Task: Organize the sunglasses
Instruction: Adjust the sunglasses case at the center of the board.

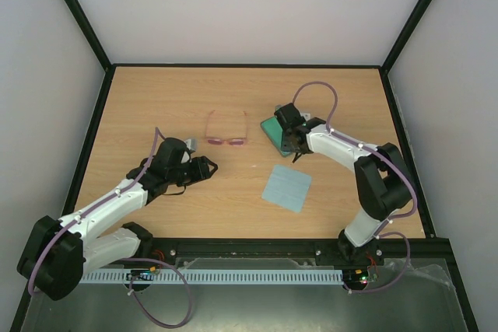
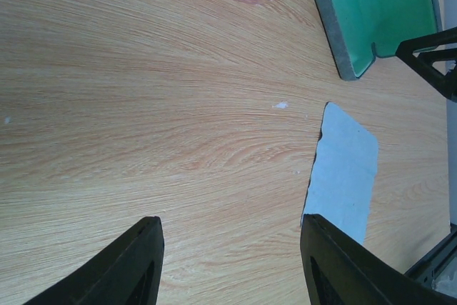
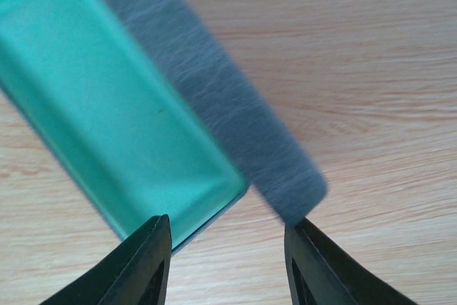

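End effectors before the pick: left end effector (image 2: 228,226) open and empty; right end effector (image 3: 228,223) parted over the open case (image 3: 121,105).
We judge the sunglasses (image 1: 226,139), lying unfolded on the desk (image 1: 156,106) left of the case, not yet grasped; next we need a grip on their thin frame. Blur hides whether the right fingers (image 3: 150,262) touch the case.

- Robot lab cell; table (image 1: 156,99) walled by plain white panels (image 1: 249,5) and black frame posts (image 1: 78,12);
- left arm (image 1: 101,211) and right arm (image 1: 373,184) bolted at the table's near edge
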